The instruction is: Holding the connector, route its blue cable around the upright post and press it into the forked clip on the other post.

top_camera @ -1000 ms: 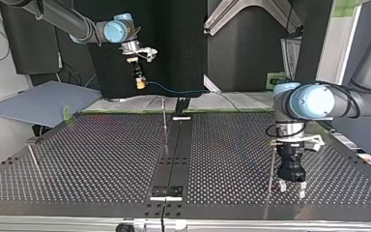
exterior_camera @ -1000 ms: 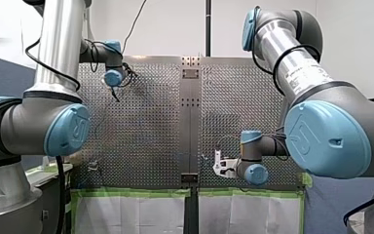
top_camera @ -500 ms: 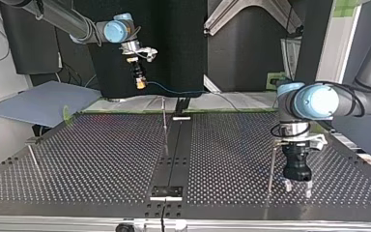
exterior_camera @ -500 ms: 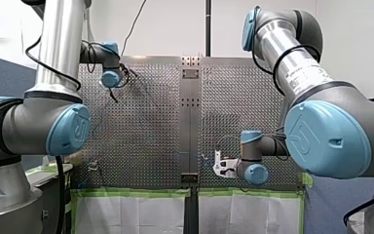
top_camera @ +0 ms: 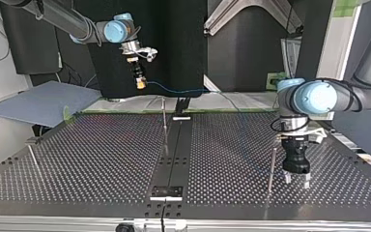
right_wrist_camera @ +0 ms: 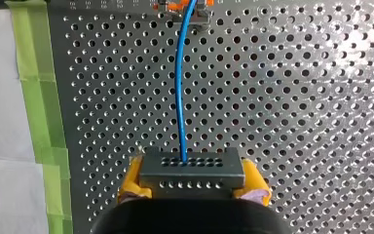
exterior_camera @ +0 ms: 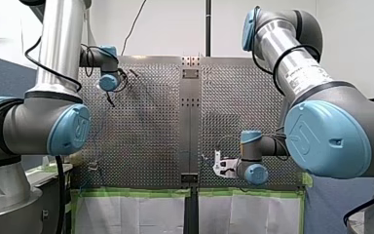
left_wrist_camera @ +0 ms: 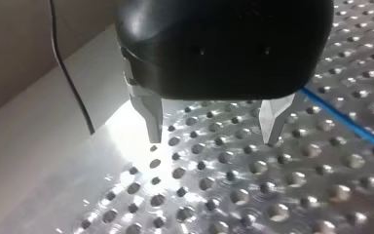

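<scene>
While my left fingers [left_wrist_camera: 148,117] stand apart, my right fingers [right_wrist_camera: 131,181] clamp the connector [right_wrist_camera: 191,168], blue cable [right_wrist_camera: 179,87] running ahead.

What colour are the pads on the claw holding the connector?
Yellow. The pads flank the grey connector, clearest in the right wrist view.

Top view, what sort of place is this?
Likely a robotics lab bench: a perforated metal table, my left arm and my right arm over it, a thin upright post standing on it.
</scene>
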`<state>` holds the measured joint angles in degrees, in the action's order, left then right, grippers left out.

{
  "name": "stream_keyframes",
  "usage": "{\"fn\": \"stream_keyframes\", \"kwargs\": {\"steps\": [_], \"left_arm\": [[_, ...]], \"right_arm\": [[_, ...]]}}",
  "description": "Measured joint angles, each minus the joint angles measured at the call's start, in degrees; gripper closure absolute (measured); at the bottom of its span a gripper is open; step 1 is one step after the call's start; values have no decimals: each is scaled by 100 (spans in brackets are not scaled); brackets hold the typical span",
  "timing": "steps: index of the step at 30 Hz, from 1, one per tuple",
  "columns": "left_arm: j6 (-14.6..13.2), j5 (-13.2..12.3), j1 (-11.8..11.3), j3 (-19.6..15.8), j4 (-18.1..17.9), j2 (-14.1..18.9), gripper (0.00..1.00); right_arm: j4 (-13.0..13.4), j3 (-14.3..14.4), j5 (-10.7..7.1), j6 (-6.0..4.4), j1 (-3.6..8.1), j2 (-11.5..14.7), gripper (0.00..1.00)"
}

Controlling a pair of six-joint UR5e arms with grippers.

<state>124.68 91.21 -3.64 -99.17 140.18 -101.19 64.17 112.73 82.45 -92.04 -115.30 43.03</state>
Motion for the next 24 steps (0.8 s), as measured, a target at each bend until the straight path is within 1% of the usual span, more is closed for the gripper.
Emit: {"fn": "stream_keyframes", "kwargs": {"steps": [4,7,14,24], "left_arm": [[-14,-47,12,-17,130,0,2],[48,-113,-3,-21,262,0,2],[386,-433,-64,-32,587,0,2],[917,-962,-140,-38,788,4,2]], "right_arm": [[1,0,0,0,-13,0,100],[0,0,0,0,-20,0,100],[4,0,0,0,-39,0,100],[21,0,0,0,-58,-1,100]]}}
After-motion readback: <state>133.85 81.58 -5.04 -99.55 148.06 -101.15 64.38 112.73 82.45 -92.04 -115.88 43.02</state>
